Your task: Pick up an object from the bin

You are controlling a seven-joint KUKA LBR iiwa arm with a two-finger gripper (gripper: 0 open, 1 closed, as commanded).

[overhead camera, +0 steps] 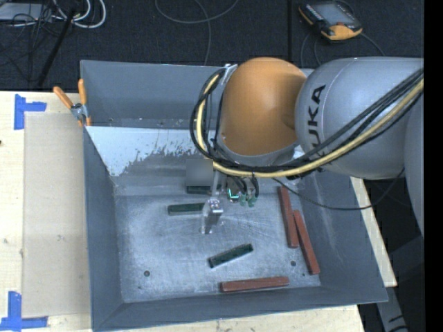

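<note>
The gripper (211, 218) hangs low over the bin (138, 251); whether it is open or closed I cannot tell. A dark green stick (185, 209) lies just left of the gripper, a second green stick (230, 255) lies below the gripper, and brown sticks (286, 216) lie to its right.

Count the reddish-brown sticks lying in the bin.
3. First stick and second stick lie adjacent near the right wall; third stick lies near the front wall. The arm may hide more.

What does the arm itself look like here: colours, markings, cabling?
Silver-grey arm with rounded links and black KUKA lettering. A smooth orange dome cover caps the wrist; black and yellow cables loop round it and trail along the arm. Beneath hangs a small silvery end effector.
</note>
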